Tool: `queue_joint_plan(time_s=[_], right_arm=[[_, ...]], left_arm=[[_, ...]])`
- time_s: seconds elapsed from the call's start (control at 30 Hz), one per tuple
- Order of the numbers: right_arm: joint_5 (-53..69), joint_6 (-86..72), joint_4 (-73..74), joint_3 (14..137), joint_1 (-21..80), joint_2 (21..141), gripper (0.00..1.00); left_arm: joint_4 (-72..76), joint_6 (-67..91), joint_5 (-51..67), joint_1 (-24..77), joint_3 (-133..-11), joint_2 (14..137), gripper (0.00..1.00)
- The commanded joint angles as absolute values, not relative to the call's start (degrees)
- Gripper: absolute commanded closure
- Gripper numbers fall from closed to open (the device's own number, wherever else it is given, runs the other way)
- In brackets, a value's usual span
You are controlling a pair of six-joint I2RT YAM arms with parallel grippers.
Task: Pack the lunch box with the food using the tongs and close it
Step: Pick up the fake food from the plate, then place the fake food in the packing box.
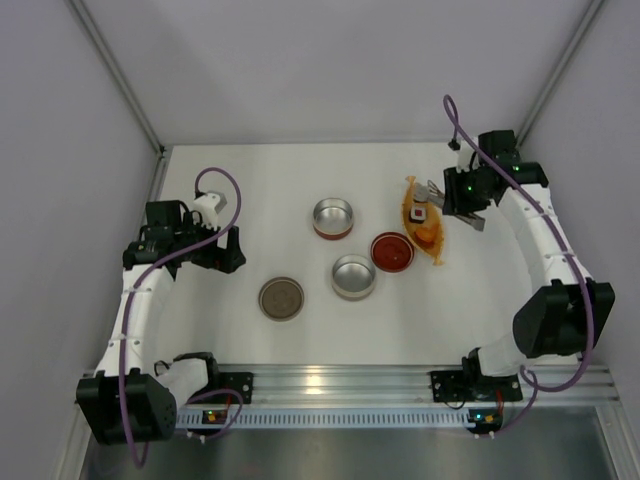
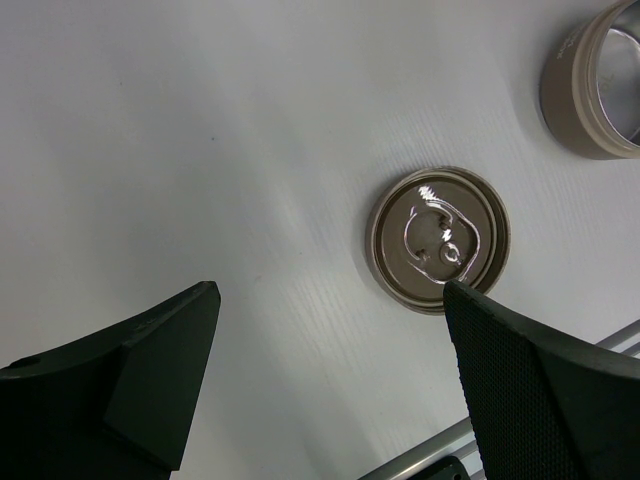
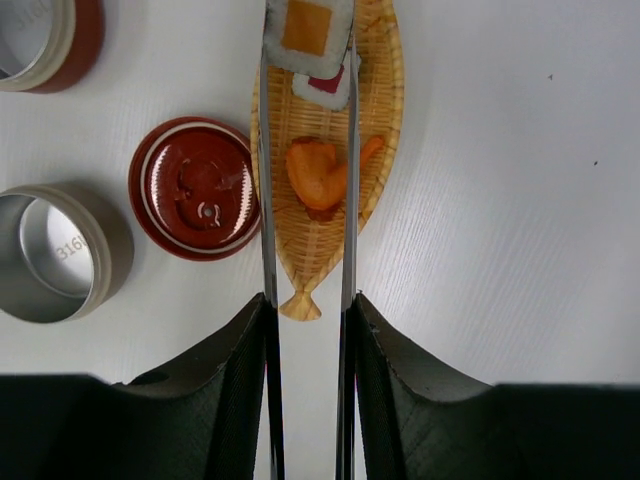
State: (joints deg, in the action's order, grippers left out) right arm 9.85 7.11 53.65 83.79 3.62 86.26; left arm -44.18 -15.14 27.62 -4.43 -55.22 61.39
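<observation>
My right gripper (image 3: 310, 300) is shut on the silver tongs (image 3: 266, 200), one arm against each finger. The tongs reach over the orange boat-shaped tray (image 3: 380, 90). Their tips flank a white block of food with an orange top (image 3: 308, 28) at the tray's far end. A white piece with a red top (image 3: 325, 88) and an orange chunk (image 3: 318, 175) lie between the arms. From above, the right gripper (image 1: 462, 200) is at the tray's right side. The lunch box tins (image 1: 333, 217) (image 1: 354, 277) stand open mid-table. My left gripper (image 2: 330, 290) hangs open and holds nothing.
A red lid (image 3: 195, 188) lies left of the tray, beside a silver tin (image 3: 55, 250). A brownish lid (image 2: 438, 238) lies on the table ahead of the left gripper's right finger. Grey walls enclose the table; an aluminium rail (image 1: 330, 378) runs along the near edge.
</observation>
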Motion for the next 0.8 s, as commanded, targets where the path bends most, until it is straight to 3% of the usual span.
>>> queue_joint_plan(time_s=[0.0,0.47,0.77], right_arm=[[13.34,7.91,54.49,88.24,5.01,82.71,0.85],[17.23,8.17,54.49,102.47,16.60,93.69,0.87],[18.46,11.60,55.99,104.59,23.20,98.70,0.86]], left_arm=[[-43.95,-15.03,29.09,-4.57,-56.07,60.29,0.02],[-43.15,-13.80,27.34,-4.66,-56.78,61.87,0.02],[-42.89,-13.18,27.86,-4.57,-57.39,63.28,0.02]])
